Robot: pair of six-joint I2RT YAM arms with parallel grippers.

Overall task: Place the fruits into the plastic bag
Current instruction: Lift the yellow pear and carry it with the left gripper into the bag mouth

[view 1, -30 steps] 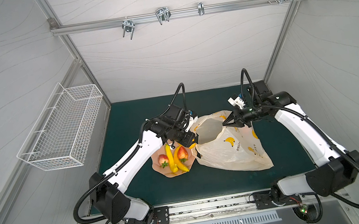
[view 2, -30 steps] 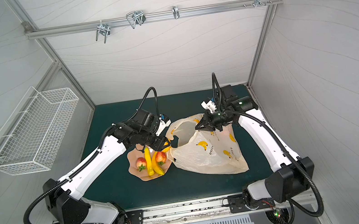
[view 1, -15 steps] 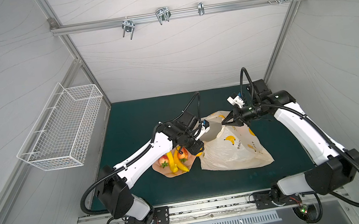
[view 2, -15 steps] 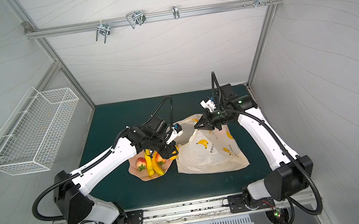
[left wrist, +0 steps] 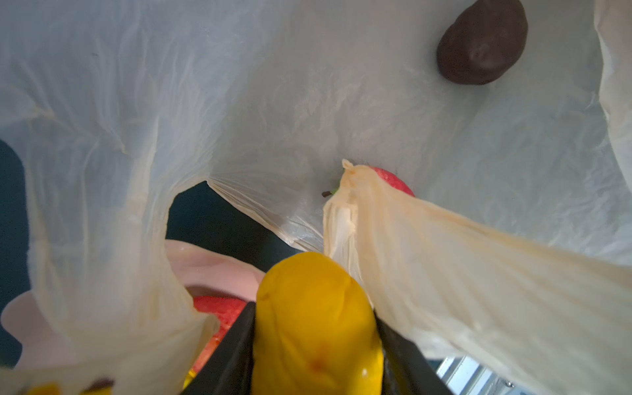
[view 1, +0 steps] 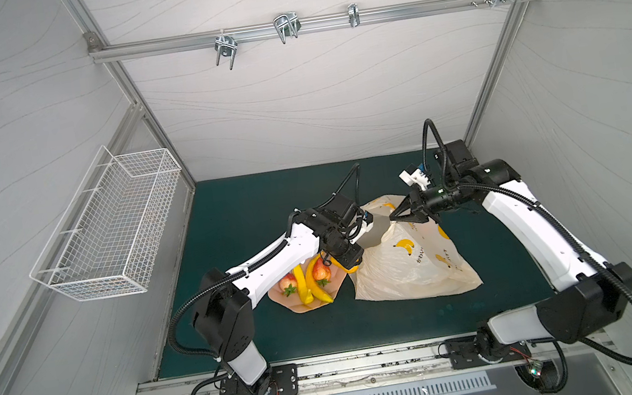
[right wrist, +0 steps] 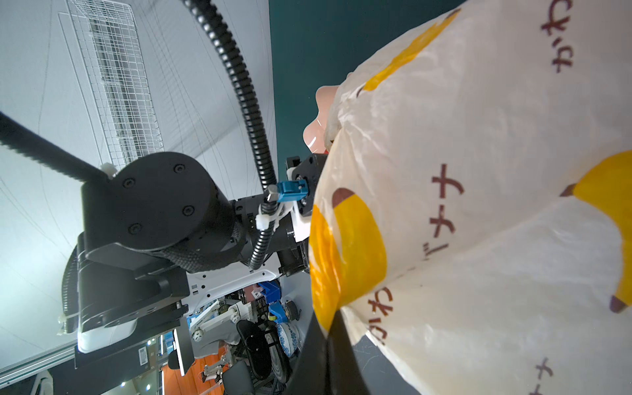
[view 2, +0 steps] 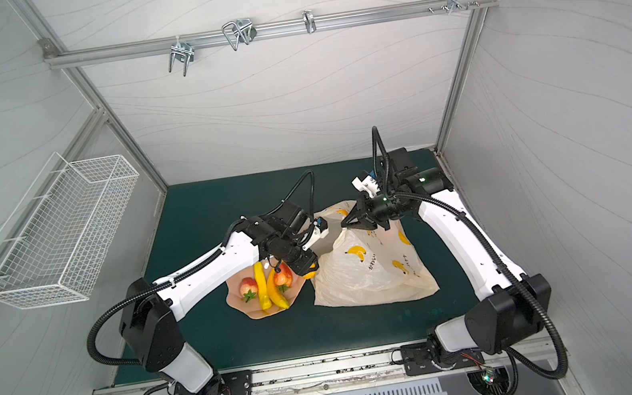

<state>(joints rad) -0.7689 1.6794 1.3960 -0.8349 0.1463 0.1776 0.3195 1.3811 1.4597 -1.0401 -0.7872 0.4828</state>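
My left fingers [left wrist: 236, 352] are grasping a yellow fruit [left wrist: 314, 325] at the mouth of the bag [view 1: 413, 273], just beside the pink plate [view 1: 278, 302]. My right fingers [right wrist: 325, 359] are clenched on the bag's rim, holding it up above the tabletop [view 1: 250, 216]. Inside the bag lie a brown fruit [left wrist: 482, 41] and a strawberry [left wrist: 393, 179]. Two bananas [view 1: 303, 288] and two strawberries [view 1: 287, 283] rest on the plate.
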